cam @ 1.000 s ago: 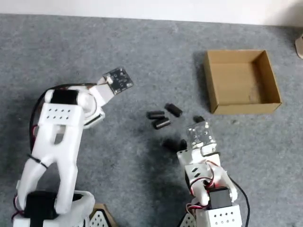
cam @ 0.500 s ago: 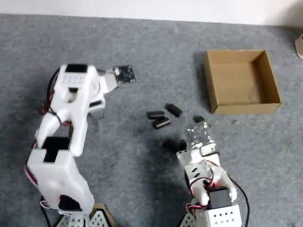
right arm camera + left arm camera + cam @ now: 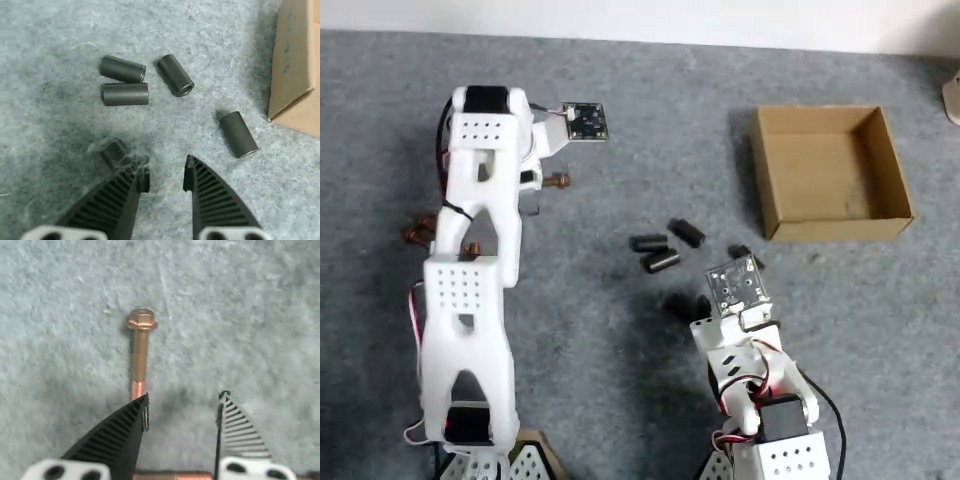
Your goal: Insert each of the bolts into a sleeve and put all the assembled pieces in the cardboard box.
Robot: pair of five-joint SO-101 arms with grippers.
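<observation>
Left jaws open, empty, tip over bolt (image 3: 140, 347); right jaws open, empty, beside sleeve (image 3: 114, 150).

We've got our right gripper (image 3: 166, 177) hanging open over the grey carpet (image 3: 50, 40), five black sleeves (image 3: 125, 94) scattered ahead, cardboard box (image 3: 295, 65) corner nearby.

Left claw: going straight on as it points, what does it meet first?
Probably the copper bolt just ahead, its threaded end beside one fingertip of the left claw; height unclear.
</observation>
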